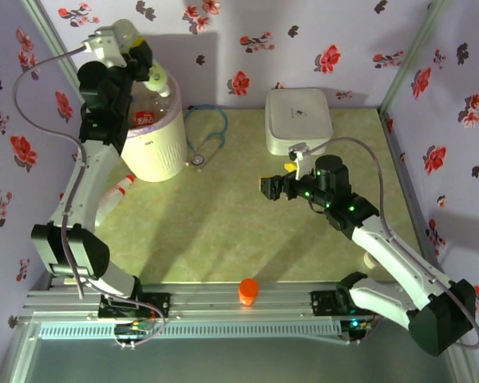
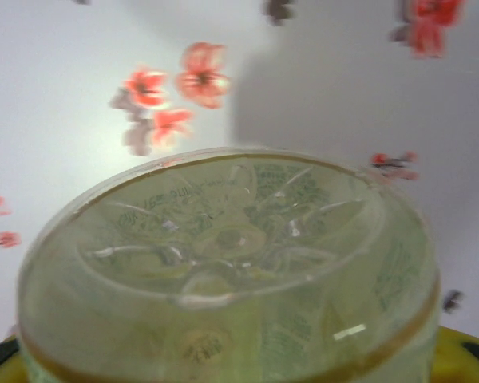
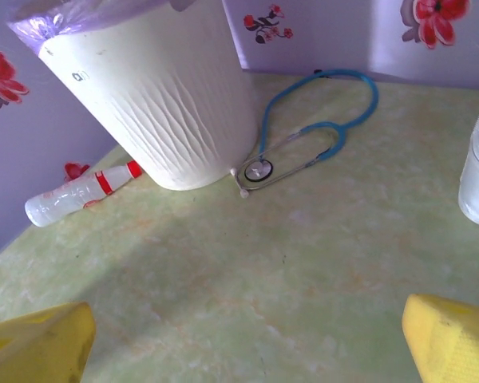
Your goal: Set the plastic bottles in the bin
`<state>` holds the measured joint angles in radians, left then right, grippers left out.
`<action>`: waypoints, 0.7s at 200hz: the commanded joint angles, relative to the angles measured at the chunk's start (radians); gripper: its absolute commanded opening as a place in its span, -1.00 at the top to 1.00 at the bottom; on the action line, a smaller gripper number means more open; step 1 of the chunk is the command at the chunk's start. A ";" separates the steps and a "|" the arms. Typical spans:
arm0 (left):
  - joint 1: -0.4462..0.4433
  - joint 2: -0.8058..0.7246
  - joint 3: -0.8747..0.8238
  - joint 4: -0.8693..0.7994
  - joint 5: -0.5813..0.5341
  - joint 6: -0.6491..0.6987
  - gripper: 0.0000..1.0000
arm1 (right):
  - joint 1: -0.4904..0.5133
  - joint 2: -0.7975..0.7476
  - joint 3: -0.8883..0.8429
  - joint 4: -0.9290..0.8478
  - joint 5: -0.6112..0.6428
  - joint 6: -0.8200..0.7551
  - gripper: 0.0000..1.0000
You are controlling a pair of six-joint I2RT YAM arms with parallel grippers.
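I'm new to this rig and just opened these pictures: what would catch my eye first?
The left gripper holds a clear bottle above the bin at the back left, its base looming close in the left wrist view. A second bottle lies on the table left of the bin, a blue stethoscope to its right. The right gripper hangs open above the table.

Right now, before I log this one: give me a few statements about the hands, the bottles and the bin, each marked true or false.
1. The left hand holds a clear plastic bottle above the cream-white cylindrical bin. True.
2. The right hand is shut on a bottle. False: it is open and empty, over the table.
3. A red-capped clear bottle lies on the table beside the bin. True.
4. The blue stethoscope lies inside the bin. False: it lies on the table next to the bin.
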<state>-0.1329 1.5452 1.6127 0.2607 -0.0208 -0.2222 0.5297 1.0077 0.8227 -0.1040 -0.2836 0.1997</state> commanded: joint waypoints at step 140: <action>0.099 0.149 -0.106 -0.096 -0.171 0.242 0.27 | -0.008 -0.046 -0.031 -0.057 0.052 0.019 -0.99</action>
<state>-0.0090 1.6905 1.5650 0.1967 -0.1837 -0.0399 0.5278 0.9867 0.8070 -0.1432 -0.2600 0.2035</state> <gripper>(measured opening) 0.509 0.993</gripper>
